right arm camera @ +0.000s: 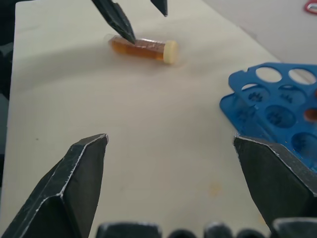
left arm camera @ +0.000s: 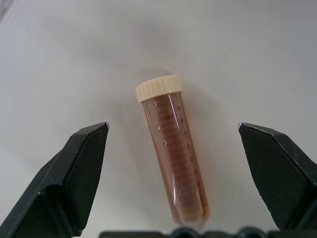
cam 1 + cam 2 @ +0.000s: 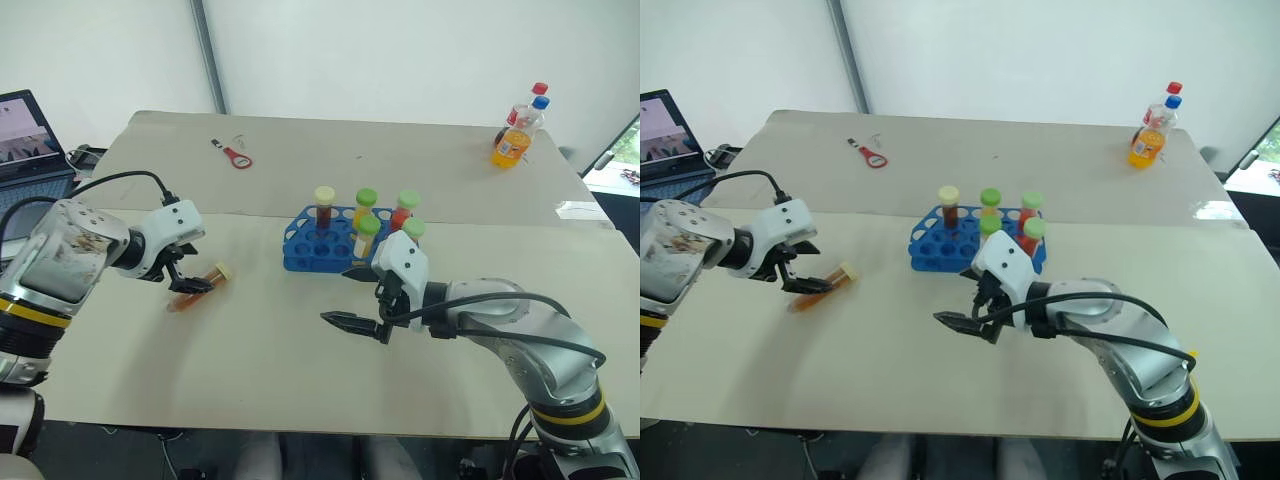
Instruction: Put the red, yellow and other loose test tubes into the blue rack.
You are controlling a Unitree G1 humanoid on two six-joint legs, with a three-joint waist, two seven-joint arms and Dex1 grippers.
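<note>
On the near table (image 3: 300, 370), a loose tube (image 3: 201, 286) of amber-brown liquid with a cream cap lies on its side, left of the blue rack (image 3: 315, 243) and well apart from it, with bare tabletop between them. The left gripper (image 3: 186, 279) hangs right over this tube, fingers spread wide on either side of it and not gripping; in the left wrist view the tube (image 2: 171, 154) lies between the two black fingers (image 2: 74, 173) with clear room on both sides, cap pointing away from the wrist. The rack stands near the far edge of the near table, just before the seam with the far table (image 3: 400, 160). Five tubes stand upright in it: one dark with a cream cap (image 3: 324, 208), and four with green caps, among them a yellow one (image 3: 365, 237) and a red one (image 3: 403, 211). Several holes at the rack's left end are open. The right gripper (image 3: 355, 322) hovers above the table in front of the rack's right end, fingers spread and holding nothing, pointing left toward the loose tube. In front of both grippers the tabletop is open all the way to its near edge. On the far table, a red opener (image 3: 233, 155) lies well behind the loose tube, and two bottles (image 3: 517, 132) stand close to the far right corner. A laptop (image 3: 30, 140) sits off the table's left edge
</note>
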